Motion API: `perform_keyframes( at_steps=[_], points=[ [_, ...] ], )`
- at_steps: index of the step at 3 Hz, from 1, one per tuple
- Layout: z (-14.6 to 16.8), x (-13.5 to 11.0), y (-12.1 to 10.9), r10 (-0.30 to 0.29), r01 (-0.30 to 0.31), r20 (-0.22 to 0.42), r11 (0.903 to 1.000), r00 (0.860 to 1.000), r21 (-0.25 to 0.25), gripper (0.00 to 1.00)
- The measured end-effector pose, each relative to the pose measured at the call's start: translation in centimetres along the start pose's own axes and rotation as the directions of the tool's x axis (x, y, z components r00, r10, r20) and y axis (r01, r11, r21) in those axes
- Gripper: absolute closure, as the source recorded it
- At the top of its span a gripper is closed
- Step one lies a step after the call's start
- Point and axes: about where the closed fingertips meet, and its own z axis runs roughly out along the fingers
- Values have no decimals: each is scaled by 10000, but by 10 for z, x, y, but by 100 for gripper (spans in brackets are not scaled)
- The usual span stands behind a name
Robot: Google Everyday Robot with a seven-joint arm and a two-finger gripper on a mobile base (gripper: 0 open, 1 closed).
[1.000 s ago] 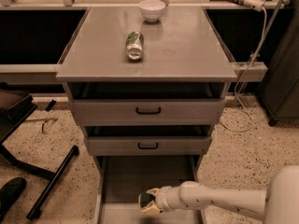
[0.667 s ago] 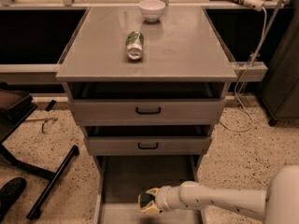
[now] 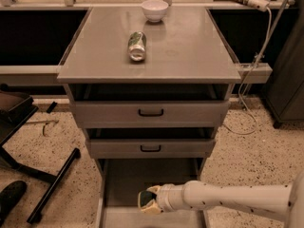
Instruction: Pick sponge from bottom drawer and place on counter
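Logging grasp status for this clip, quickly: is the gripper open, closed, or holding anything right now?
Gripper: closed on the small dark green rectangular sponge, low inside the open grey bottom drawer.

Grey counter on top of the drawer cabinet, green-and-silver can lying on its side left of middle, white bowl upright near back edge, bottom drawer pulled open, gripper low inside it, clamped on the dark sponge.
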Motion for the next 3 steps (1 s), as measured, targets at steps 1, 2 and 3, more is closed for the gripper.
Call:
perform_keyframes(
  at_steps=[1, 2, 3],
  points=[
    [-60, -64, 1, -536, 530, 234, 9982, 9983, 274, 100],
    [-126, -150, -4, -1440, 1431, 328, 9893, 9890, 280, 100],
    [-126, -150, -4, -1433, 1424, 337, 9894, 9891, 285, 100]
  ],
)
